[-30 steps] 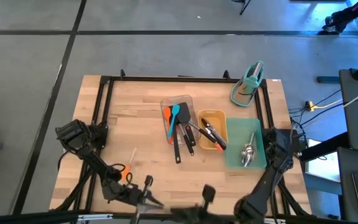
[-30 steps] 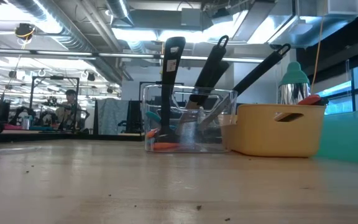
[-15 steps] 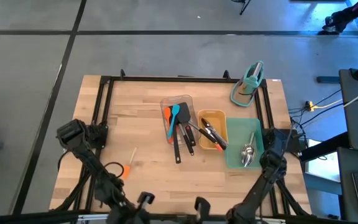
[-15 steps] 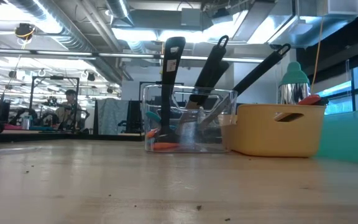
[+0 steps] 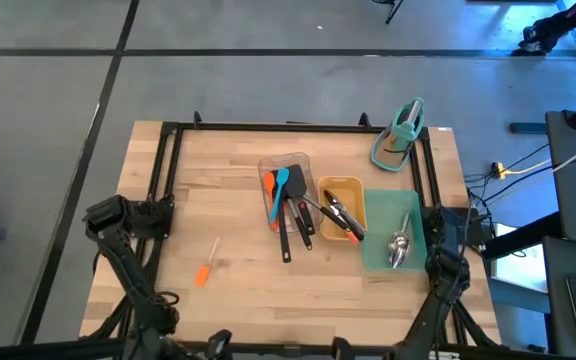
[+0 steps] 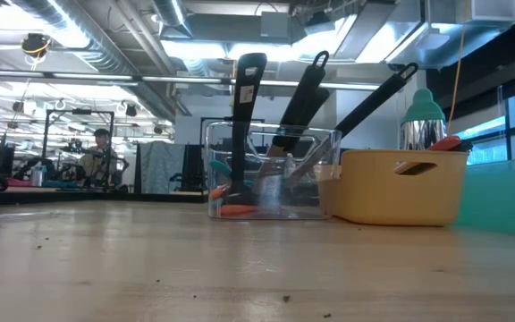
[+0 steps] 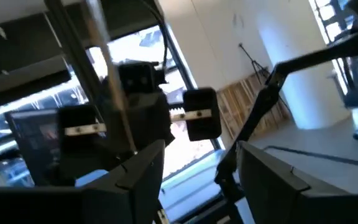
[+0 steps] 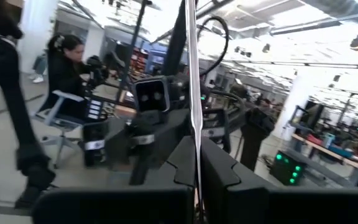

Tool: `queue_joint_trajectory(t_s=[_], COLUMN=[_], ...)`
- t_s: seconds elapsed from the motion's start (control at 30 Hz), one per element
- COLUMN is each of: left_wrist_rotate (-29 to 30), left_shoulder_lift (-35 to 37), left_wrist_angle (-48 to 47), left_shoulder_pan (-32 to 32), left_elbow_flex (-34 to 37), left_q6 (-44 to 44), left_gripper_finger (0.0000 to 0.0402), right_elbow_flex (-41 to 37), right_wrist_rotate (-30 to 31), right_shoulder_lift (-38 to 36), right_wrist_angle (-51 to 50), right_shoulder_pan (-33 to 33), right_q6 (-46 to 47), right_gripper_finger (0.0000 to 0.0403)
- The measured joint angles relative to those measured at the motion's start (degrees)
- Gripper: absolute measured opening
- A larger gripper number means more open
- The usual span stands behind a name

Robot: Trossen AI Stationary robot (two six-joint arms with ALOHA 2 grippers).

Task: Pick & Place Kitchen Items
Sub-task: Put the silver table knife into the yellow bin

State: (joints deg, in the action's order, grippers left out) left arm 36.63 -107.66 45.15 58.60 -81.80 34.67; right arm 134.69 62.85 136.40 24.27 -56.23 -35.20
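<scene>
An orange-headed spatula with a pale handle (image 5: 206,264) lies flat on the wooden table, near the left front, apart from both arms. Orange and blue spatulas and black turners (image 5: 286,200) sit in the clear tray (image 5: 302,160), with their black handles (image 6: 247,89) leaning over its rim. Tongs (image 5: 342,214) lie in the yellow tray (image 5: 356,190), and steel spoons (image 5: 399,243) lie in the teal tray (image 5: 378,235). My left gripper (image 7: 197,180) is open and holds nothing; it is drawn back at the table's near edge (image 5: 216,346). My right gripper (image 8: 196,180) is shut and holds a long, thin metal utensil, also at the near edge (image 5: 342,347).
A teal stand (image 5: 400,134) stands at the far right corner. A black metal frame (image 5: 268,126) runs around the table. Bare wood lies on the left half and along the near edge. People and equipment show in the room beyond the table.
Both arms have drawn back toward the table's near edge, and their grippers have nearly left the high view. The left arm has pulled away from the orange spatula, which stays lying on the table.
</scene>
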Motion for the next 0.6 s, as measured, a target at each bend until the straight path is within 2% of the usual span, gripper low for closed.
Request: queue_joint_trajectory(t_s=[0.27, 0.4, 0.6], left_wrist_rotate=[-2.7, -5.9, -6.3], left_shoulder_lift=[0.0, 0.1, 0.0], left_wrist_angle=[14.8, 14.3, 14.9], left_shoulder_pan=[-0.9, -2.6, -3.9], left_elbow_flex=[0.0, 0.0, 0.0], left_q6=[6.9, 5.4, 4.3], left_gripper_finger=[0.0201, 0.0200, 0.0204], right_elbow_flex=[0.0, 0.0, 0.0], right_wrist_rotate=[-4.8, -4.3, -4.4], right_shoulder_lift=[0.0, 0.0, -0.1], right_wrist_angle=[-1.6, -3.3, -6.2], right_shoulder_pan=[0.2, 1.0, 1.9], right_q6=[2.6, 4.7, 7.3], right_gripper_finger=[0.0003, 0.0003, 0.0003])
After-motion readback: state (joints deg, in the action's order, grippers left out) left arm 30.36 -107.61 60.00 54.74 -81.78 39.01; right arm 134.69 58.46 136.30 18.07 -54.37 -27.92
